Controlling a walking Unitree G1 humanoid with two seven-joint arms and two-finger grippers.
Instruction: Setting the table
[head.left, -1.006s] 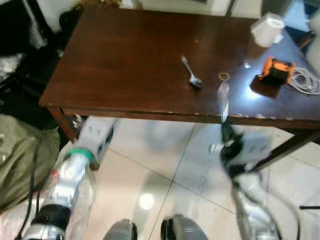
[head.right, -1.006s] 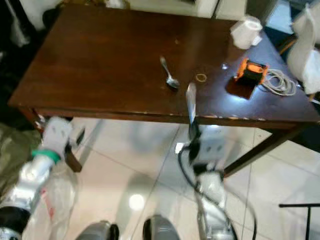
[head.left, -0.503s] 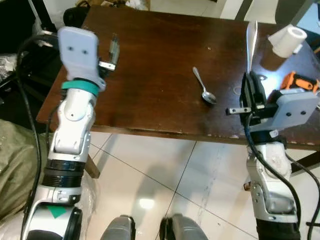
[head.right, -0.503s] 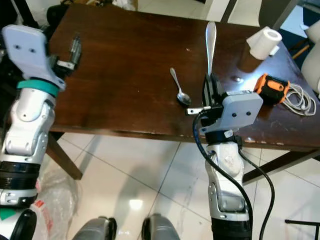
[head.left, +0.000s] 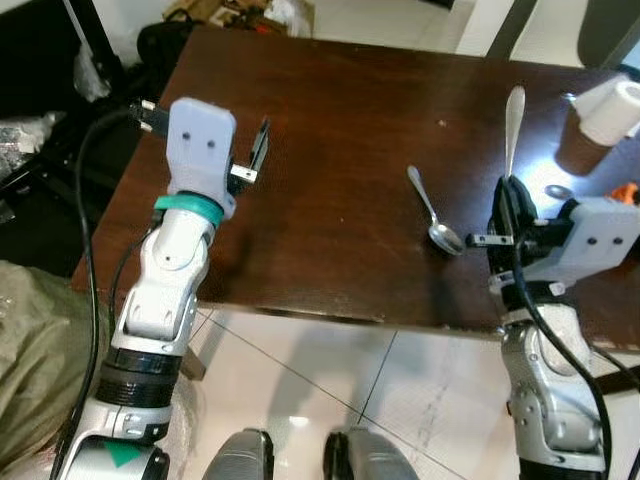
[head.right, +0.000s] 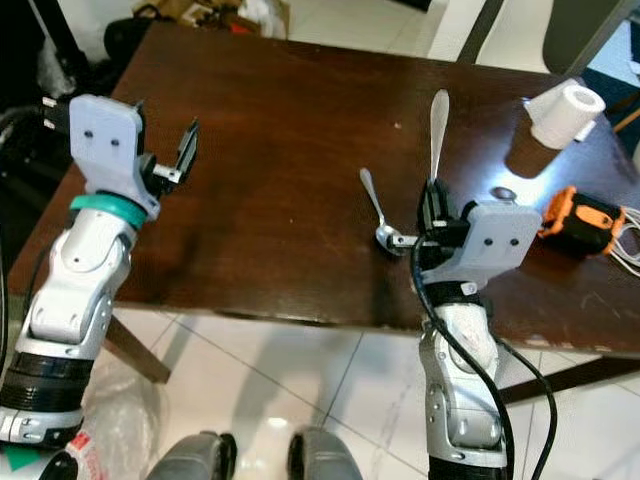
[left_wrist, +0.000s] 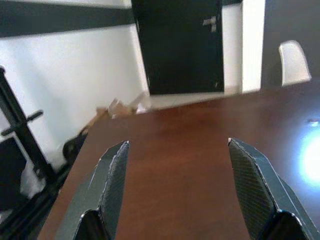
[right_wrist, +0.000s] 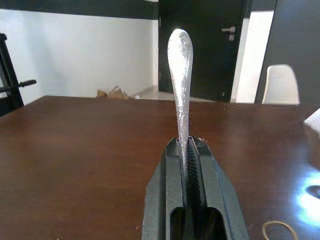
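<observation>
We note right gripper (head.right: 433, 205) clamped on silver utensil (head.right: 437, 130) above the brown table (head.left: 330, 150), spoon (head.left: 432, 212) lying beside it, left gripper (head.left: 258, 155) fingers apart, holding nothing.

The bench (head.right: 280, 150) is dark reddish-brown. Both spoons, one lying (head.right: 376, 212) and one held (head.right: 437, 125), are silver. The paper roll (head.right: 566, 112) is white, the tape measure (head.right: 584, 221) orange and black, probably. Each claw, left (head.right: 186, 150) and right (head.right: 432, 205), is black.

Left gripper (head.left: 258, 152) agape, right gripper (head.right: 433, 208) clamped.
</observation>
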